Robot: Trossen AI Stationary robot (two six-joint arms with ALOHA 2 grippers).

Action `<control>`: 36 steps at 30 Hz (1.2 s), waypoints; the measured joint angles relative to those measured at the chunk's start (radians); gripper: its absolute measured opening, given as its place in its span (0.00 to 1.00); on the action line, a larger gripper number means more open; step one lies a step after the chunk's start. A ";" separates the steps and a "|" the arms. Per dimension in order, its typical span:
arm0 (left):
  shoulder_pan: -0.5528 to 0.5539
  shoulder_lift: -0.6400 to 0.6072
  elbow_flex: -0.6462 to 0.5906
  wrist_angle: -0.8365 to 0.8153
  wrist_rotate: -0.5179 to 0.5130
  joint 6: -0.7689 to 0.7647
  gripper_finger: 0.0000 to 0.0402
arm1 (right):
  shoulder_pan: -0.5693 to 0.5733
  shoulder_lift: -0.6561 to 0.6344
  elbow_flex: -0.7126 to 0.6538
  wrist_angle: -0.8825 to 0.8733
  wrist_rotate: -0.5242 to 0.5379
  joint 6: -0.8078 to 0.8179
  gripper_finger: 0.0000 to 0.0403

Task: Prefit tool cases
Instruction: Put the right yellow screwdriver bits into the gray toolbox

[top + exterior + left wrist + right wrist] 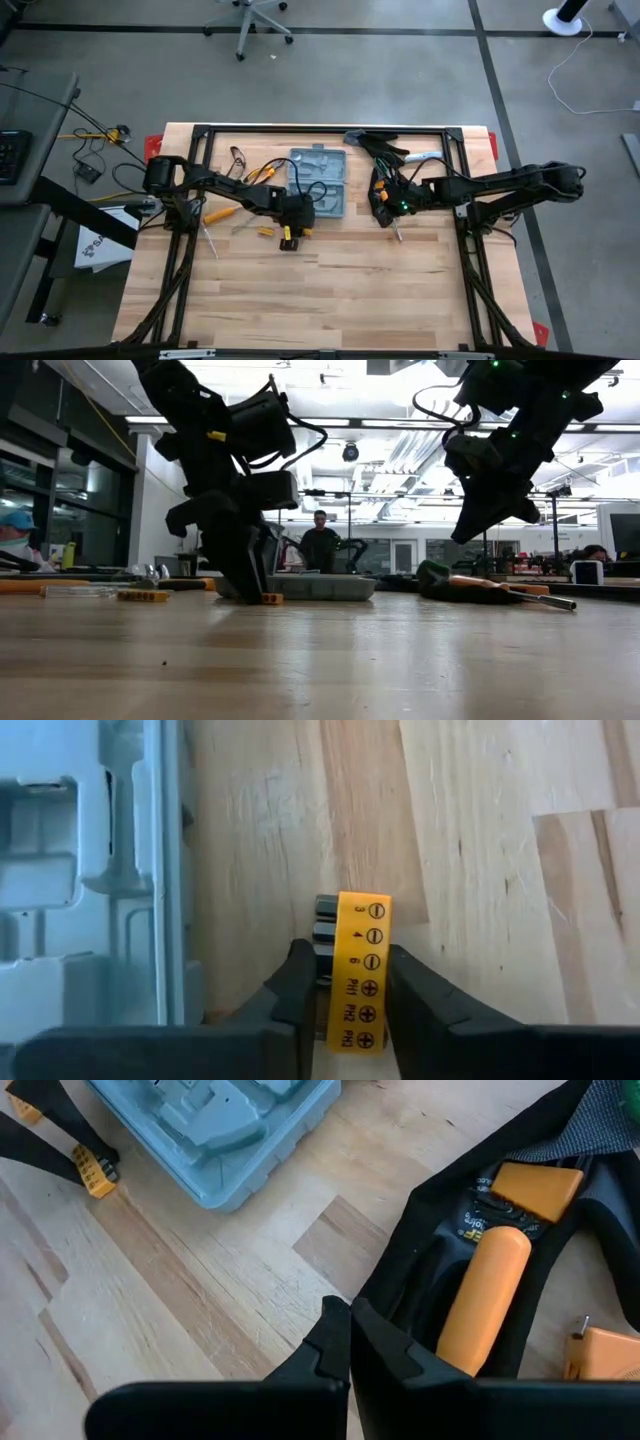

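Wood grain is running across the whole table (330, 290), and on its left part two loose screwdrivers, one orange-handled (222, 214), are lying with a small yellow piece (265, 231) nearby. Just right of them the left gripper (342, 988) is pinching a yellow bit holder (360, 970) between its fingers, right beside the near edge of the open grey-blue case (320, 184), which is sitting at the middle of the table toward its far side. The case's moulded pockets are looking mostly bare in the wrist views, so the fitting seems to be only starting: the bit holder is not yet seated, and the loose tools are waiting outside. Farther right, the right gripper (348, 1342) is hanging above the table with its fingers pressed together, holding nothing, next to black gloves (385, 147) and an orange-handled tool (487, 1300). Counting: one case, one bit holder in the grip, two grippers.
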 joint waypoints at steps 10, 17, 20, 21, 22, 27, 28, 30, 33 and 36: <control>0.000 0.000 -0.001 0.003 -0.004 -0.123 0.19 | 0.000 0.000 0.000 0.000 0.000 0.000 0.00; -0.001 -0.043 -0.006 0.006 -0.016 -0.166 0.19 | 0.000 0.000 0.000 -0.001 0.000 0.000 0.00; -0.001 -0.069 -0.006 0.012 -0.015 -0.166 0.19 | 0.000 0.000 0.000 -0.001 0.000 0.000 0.00; -0.001 -0.076 -0.006 0.012 -0.013 -0.167 0.19 | 0.000 0.000 0.000 -0.001 0.000 0.000 0.00; -0.001 -0.085 -0.006 0.011 -0.012 -0.168 0.19 | 0.000 0.000 0.000 0.000 0.000 0.000 0.00; 0.000 -0.124 -0.006 0.017 -0.009 -0.183 0.19 | 0.000 0.000 0.000 0.000 0.000 0.000 0.00; 0.002 -0.134 -0.005 0.021 -0.014 -0.182 0.19 | 0.000 0.000 0.000 0.000 0.002 0.001 0.00; 0.010 -0.152 -0.004 0.031 -0.026 -0.171 0.19 | 0.000 0.000 0.000 0.000 0.011 0.010 0.00; 0.033 -0.172 -0.004 0.044 -0.046 -0.146 0.19 | 0.000 0.000 0.000 0.013 0.027 0.022 0.00; 0.072 -0.177 -0.003 0.075 -0.049 -0.121 0.19 | 0.000 0.000 0.000 0.038 0.037 0.039 0.00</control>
